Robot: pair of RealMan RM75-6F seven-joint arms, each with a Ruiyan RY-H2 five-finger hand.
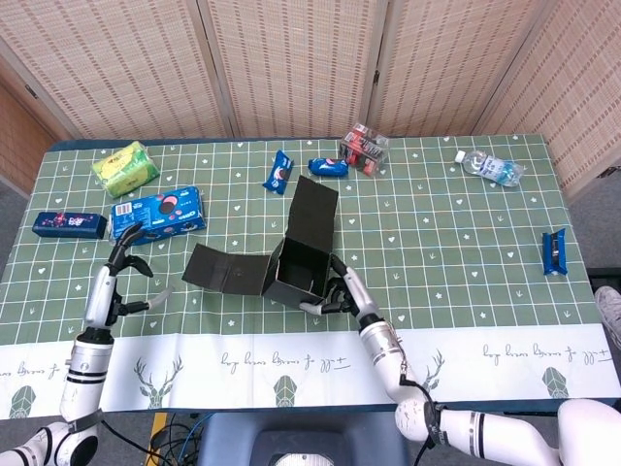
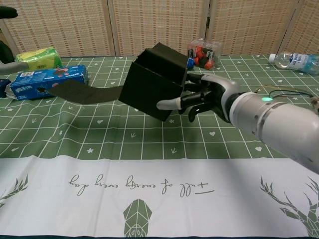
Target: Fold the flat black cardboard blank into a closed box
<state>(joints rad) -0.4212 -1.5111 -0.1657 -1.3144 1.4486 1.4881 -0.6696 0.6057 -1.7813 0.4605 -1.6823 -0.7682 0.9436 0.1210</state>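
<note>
Right hand [image 2: 199, 97] is gripping a half-folded black cardboard box [image 2: 154, 82], lifting it tilted above the green checked surface [image 1: 437, 243].
Left hand [image 1: 114, 282] is hovering apart, fingers spread, holding nothing.

The box [image 1: 303, 264] is held above mid-table [image 1: 456, 272], its flap [image 1: 225, 269] stretching left, with the right hand [image 1: 351, 291] against its right side. The left hand [image 1: 109, 286] is well apart at the left edge. Behind lie snack packs [image 1: 155, 214], and a bottle [image 1: 490, 167] lies far right.
</note>
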